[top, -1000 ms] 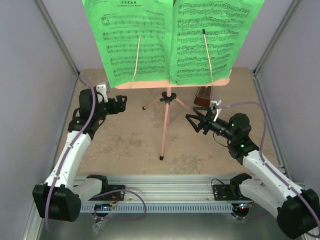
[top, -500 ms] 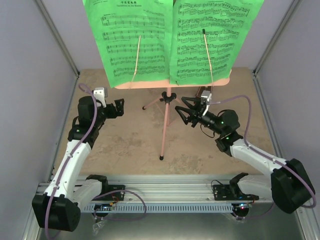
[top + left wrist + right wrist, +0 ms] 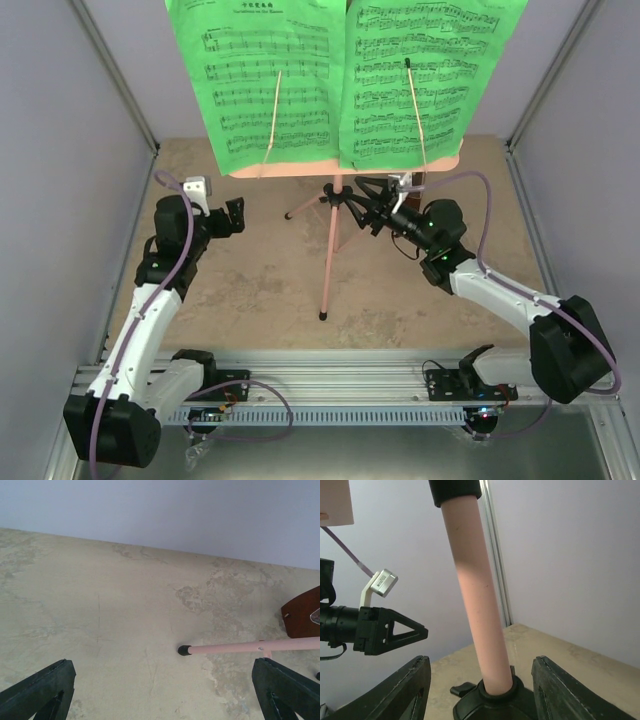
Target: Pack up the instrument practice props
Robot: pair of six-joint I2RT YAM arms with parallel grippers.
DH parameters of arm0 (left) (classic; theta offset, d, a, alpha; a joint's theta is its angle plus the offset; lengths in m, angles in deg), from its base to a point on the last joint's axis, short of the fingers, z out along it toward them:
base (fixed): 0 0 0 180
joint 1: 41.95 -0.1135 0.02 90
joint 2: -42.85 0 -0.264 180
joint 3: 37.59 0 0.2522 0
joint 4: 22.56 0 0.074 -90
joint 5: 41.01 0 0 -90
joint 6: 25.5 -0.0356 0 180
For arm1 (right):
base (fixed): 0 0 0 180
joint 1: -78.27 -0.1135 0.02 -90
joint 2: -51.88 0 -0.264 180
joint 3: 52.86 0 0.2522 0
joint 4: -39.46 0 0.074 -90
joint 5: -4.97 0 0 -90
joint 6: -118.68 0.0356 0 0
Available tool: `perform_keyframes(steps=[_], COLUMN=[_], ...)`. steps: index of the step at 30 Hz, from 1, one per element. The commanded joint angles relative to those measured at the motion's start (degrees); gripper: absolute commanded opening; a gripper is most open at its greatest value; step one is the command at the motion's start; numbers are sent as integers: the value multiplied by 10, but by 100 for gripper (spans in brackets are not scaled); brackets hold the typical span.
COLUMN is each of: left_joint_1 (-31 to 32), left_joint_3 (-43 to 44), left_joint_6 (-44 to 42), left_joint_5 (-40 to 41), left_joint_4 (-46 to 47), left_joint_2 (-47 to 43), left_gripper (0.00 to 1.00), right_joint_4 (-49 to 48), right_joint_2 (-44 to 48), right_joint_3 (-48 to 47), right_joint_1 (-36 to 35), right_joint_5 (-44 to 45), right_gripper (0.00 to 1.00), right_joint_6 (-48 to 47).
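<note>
Top external view: one pink music stand (image 3: 329,250) stands mid-desk (image 3: 240,290), toward the rear edge, carrying two green sheet-music pages (image 3: 265,80). The right fingers (image 3: 565,690) are half apart, one on each side of its pole, not touching it. One brown metronome (image 3: 302,612) is partly hidden behind. The left fingers (image 3: 40,690) are wide and empty, near a tripod foot (image 3: 184,650).

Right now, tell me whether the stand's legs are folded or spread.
Spread: the music stand stands upright, its legs splayed, feet apart.

Mottled tan tabletop (image 3: 250,290), pale grey enclosure walls (image 3: 60,200) — slotted aluminium rail (image 3: 330,370) along near edge
</note>
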Motion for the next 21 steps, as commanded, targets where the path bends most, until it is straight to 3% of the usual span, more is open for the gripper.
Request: perform_keyframes(steps=[1, 5, 9, 15, 17, 21], left_joint_1=[-2, -2, -3, -3, -5, -25], left_joint_3=[-9, -7, 0, 3, 4, 1], left_joint_6=[-6, -6, -10, -12, -14, -9], left_joint_5=[13, 15, 27, 36, 45, 32], left_joint_4=[7, 8, 5, -4, -6, 0], left_joint_2=[-13, -15, -9, 0, -5, -16], left_gripper=[99, 99, 99, 99, 99, 99], right_joint_4=[-1, 1, 70, 90, 142, 185], right_joint_2=[-19, -40, -61, -83, -93, -84], right_joint_3=[-30, -55, -108, -128, -158, -170], right_joint_1=[-1, -1, -2, -3, -3, -2], right_joint_5=[-3, -21, -58, -54, -53, -13], right_gripper=[57, 57, 58, 52, 47, 21], right_joint_6=[-20, -23, -48, -65, -88, -130])
